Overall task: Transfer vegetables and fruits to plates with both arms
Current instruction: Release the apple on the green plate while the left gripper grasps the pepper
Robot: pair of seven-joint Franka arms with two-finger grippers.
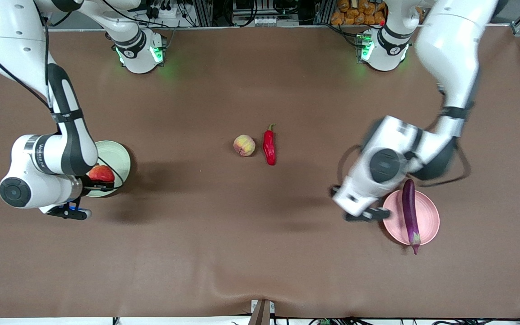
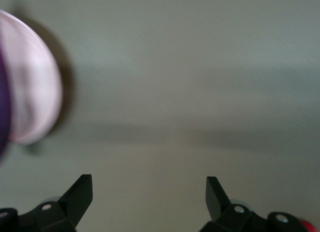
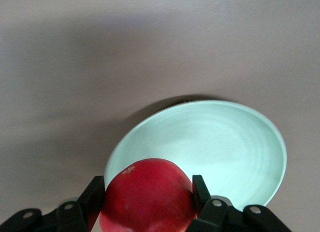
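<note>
Pomegranate (image 3: 148, 194) sits clenched in the right gripper (image 1: 99, 181) over the green plate (image 1: 118, 159) near the right arm's table edge, ready for release, while the left gripper (image 2: 149, 197), fingers spread, hovers beside the eggplant (image 1: 409, 212) on the pink plate (image 1: 428, 221); peach (image 1: 244, 145) and chili (image 1: 269, 146) wait mid-table.

High front camera; two close wrist cameras

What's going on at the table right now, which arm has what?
The right gripper is shut on the red pomegranate over the green plate. The left gripper is open and empty, over the table beside the pink plate, where the eggplant already lies. The peach and the chili pepper sit side by side mid-table, not yet moved.
</note>
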